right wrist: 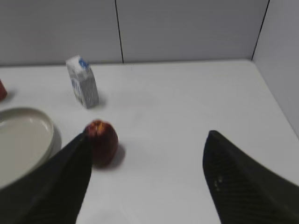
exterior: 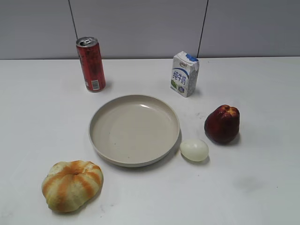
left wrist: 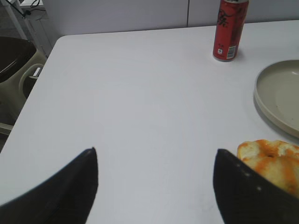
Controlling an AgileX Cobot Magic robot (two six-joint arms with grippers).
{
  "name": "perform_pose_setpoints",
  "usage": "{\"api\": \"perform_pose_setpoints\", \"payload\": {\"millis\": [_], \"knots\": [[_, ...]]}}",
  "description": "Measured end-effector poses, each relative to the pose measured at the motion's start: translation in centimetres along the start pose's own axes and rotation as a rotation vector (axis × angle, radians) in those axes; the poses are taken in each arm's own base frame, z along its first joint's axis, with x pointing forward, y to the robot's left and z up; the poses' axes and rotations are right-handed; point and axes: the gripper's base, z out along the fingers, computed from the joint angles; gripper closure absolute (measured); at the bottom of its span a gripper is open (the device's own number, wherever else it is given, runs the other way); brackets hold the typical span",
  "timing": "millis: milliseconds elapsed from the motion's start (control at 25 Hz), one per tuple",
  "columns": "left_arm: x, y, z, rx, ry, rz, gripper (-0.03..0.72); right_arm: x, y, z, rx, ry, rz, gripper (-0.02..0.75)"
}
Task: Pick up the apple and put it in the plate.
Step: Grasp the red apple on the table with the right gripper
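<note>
The dark red apple [exterior: 222, 123] stands on the white table, right of the beige plate [exterior: 134, 129]. In the right wrist view the apple [right wrist: 103, 141] lies ahead, just past the left finger of my right gripper [right wrist: 148, 135], which is open and empty; the plate's rim [right wrist: 46, 122] shows at the left. My left gripper [left wrist: 156, 151] is open and empty over bare table, with the plate's edge [left wrist: 261, 100] at the far right. Neither gripper shows in the exterior view.
A white egg [exterior: 194, 150] lies by the plate's right rim, near the apple. An orange-striped pumpkin-shaped bun [exterior: 72, 184] sits front left. A red can [exterior: 91, 63] and a small milk carton [exterior: 185, 73] stand at the back. A wall closes the far side.
</note>
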Motion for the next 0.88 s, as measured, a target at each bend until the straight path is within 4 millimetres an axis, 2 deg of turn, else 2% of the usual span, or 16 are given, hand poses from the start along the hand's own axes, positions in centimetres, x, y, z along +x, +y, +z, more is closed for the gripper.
{"api": "perform_pose_setpoints", "payload": {"millis": [120,200,520,720,880], "knots": [[0.0,0.0,0.0,0.0,0.0,0.0,0.104,-1.6,0.0,2.4,0.002,-0.064,-0.007,0.109],[0.0,0.0,0.0,0.0,0.0,0.0,0.104,-2.3,0.0,4.6,0.004,-0.017,-0.02,0.071],[0.0,0.0,0.0,0.0,0.0,0.0,0.104,-5.8,1.4,15.0,-0.106,0.425,-0.023,0.05],[0.0,0.0,0.0,0.0,0.0,0.0,0.104,-4.6,3.5,22.5,-0.192,0.755,-0.061,0.052],[0.0,0.0,0.0,0.0,0.0,0.0,0.104,-2.7,5.9,27.0,-0.252,0.901,-0.114,0.056]]}}
